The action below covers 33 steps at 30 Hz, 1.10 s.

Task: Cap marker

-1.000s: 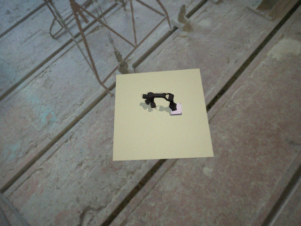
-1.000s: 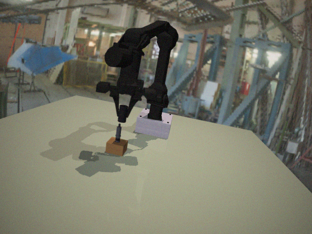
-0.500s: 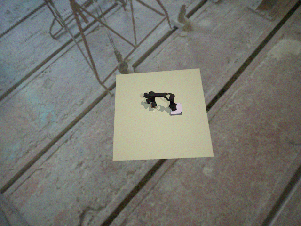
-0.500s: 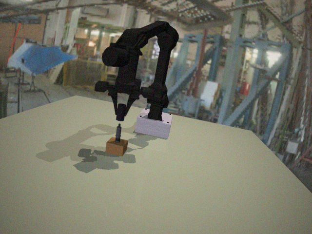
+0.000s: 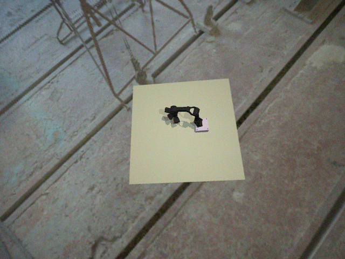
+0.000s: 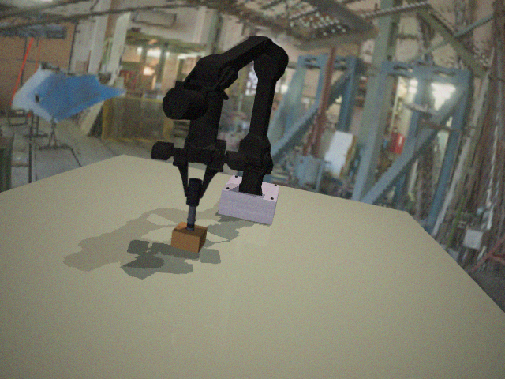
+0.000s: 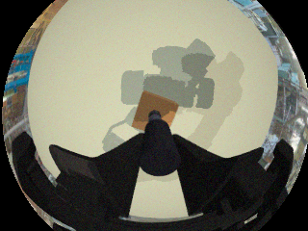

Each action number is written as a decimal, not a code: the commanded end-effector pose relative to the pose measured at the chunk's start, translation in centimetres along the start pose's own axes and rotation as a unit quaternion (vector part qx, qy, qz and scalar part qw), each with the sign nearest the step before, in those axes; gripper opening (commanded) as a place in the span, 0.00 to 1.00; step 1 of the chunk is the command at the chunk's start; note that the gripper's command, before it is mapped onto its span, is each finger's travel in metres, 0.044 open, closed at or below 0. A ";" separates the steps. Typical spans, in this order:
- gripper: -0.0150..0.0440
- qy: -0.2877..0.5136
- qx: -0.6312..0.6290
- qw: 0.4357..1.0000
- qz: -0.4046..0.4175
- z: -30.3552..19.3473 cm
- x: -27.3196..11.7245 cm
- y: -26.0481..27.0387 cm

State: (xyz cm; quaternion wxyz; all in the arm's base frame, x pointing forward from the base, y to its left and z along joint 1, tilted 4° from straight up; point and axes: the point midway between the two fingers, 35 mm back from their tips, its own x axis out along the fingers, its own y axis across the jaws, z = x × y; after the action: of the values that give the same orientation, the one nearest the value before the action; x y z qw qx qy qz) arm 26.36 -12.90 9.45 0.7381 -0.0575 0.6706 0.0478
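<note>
nearest the exterior camera sits the orange holder block (image 6: 188, 237) on the tan table (image 6: 285, 305), ringed by the arm's shadows. rising out of its top, the marker (image 6: 190, 220) stands upright. right on top of it sits the dark cap (image 6: 194, 190), in line with the marker, and the gripper (image 6: 195, 185) is clenched on that cap, pointing straight down. behind, the black arm (image 6: 245, 81) arches back to its pale base (image 6: 248, 201).

Orange holder block (image 6: 188, 238), dark cap (image 6: 194, 191), black arm (image 6: 228, 102), pale yellow table (image 6: 285, 285)
</note>
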 end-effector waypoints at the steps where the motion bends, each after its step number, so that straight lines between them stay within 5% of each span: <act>1: 0.25 0.000 -0.002 1.000 0.003 0.0 0.8 0.1; 27: 0.25 0.000 -0.002 1.000 0.003 -0.1 3.4 0.2; 33: 0.52 0.001 -0.002 1.000 0.002 -0.2 3.4 0.2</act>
State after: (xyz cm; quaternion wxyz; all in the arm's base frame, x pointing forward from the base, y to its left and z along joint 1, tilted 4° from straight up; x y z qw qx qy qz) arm 26.51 -12.77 6.06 0.7372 -0.0577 0.6713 0.0510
